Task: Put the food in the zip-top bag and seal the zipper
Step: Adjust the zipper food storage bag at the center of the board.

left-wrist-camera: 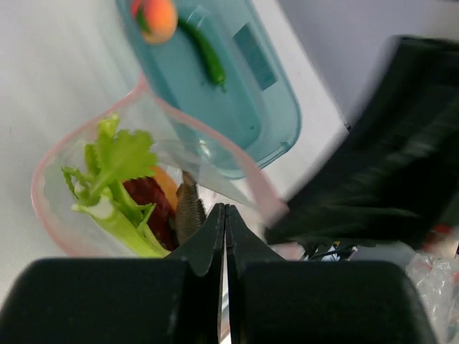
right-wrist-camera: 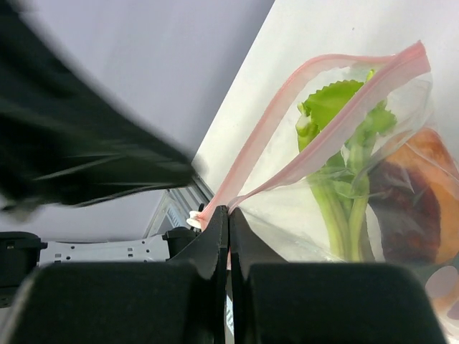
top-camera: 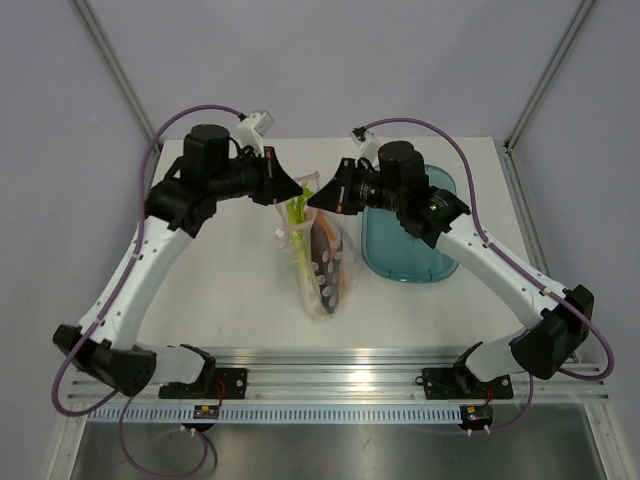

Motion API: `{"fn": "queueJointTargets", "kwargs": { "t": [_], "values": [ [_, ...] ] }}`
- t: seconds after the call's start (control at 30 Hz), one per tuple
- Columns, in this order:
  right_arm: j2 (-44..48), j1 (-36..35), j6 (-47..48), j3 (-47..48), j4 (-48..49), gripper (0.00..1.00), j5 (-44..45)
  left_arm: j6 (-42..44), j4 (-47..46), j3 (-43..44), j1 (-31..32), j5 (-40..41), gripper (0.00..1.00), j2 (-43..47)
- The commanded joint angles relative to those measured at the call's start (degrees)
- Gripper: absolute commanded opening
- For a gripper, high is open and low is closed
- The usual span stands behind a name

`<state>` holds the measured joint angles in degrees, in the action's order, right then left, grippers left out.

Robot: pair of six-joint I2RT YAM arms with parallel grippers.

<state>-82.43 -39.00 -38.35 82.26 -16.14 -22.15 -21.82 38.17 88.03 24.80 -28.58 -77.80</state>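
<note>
The clear zip-top bag (top-camera: 322, 262) hangs upright at mid-table, held by its mouth in my right gripper. Its pinkish zipper (right-wrist-camera: 323, 86) gapes open. Inside are light green stalks (left-wrist-camera: 115, 183), the orange-and-red wedge (left-wrist-camera: 150, 199) and a brownish scaly piece (left-wrist-camera: 188, 213). My left gripper (left-wrist-camera: 226, 208) is shut but empty over the mouth of the bag. My right gripper (right-wrist-camera: 229, 210) is shut on the zipper's end, where the two strips meet. The round orange peach (left-wrist-camera: 158, 16) and dark green chili (left-wrist-camera: 208, 56) lie in the teal tray (left-wrist-camera: 251, 115).
The teal tray (top-camera: 405, 258) sits right of the bag, partly under my right arm. A metal rail (top-camera: 340, 362) runs along the table's near edge, and frame posts stand at the back corners.
</note>
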Motion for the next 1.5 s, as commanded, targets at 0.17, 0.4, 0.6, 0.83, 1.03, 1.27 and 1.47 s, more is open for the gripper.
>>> {"fn": "queueJointTargets", "kwargs": {
  "t": [0.17, 0.4, 0.6, 0.83, 1.03, 1.27, 1.47],
  "values": [
    [2.37, -0.72, 0.56, -0.26, 4.36, 0.00, -1.84, 2.15, 4.80, 3.65, -0.97, 8.96, 0.05, 5.73],
    [4.03, -0.72, 0.55, -1.49, 4.28, 0.00, -1.32, -1.64, 4.63, -1.62, -4.76, 14.17, 0.59, 1.52],
    [4.74, -0.72, 0.47, -1.66, 3.66, 0.00, -1.23, -2.70, 1.21, -5.76, -4.85, 13.64, 0.48, -0.69],
    [4.39, -0.72, 0.91, -1.84, 2.96, 0.00, -1.05, -2.87, -0.20, -7.34, -4.93, 11.62, 0.10, -2.27],
    [3.25, -0.72, 2.57, -1.05, 0.68, 0.00, 0.53, -1.82, 1.81, -4.28, -4.93, 9.69, 0.00, -2.01],
    [-1.14, -0.72, 3.46, 5.53, -0.82, 0.00, -1.22, -0.24, 4.19, -1.19, -4.85, 6.52, 0.00, -0.86],
    [-0.63, -1.51, 3.63, 8.27, 0.06, 0.00, -0.36, -0.06, 4.19, 0.12, -4.76, 3.97, 0.00, 1.51]
  ]
}}
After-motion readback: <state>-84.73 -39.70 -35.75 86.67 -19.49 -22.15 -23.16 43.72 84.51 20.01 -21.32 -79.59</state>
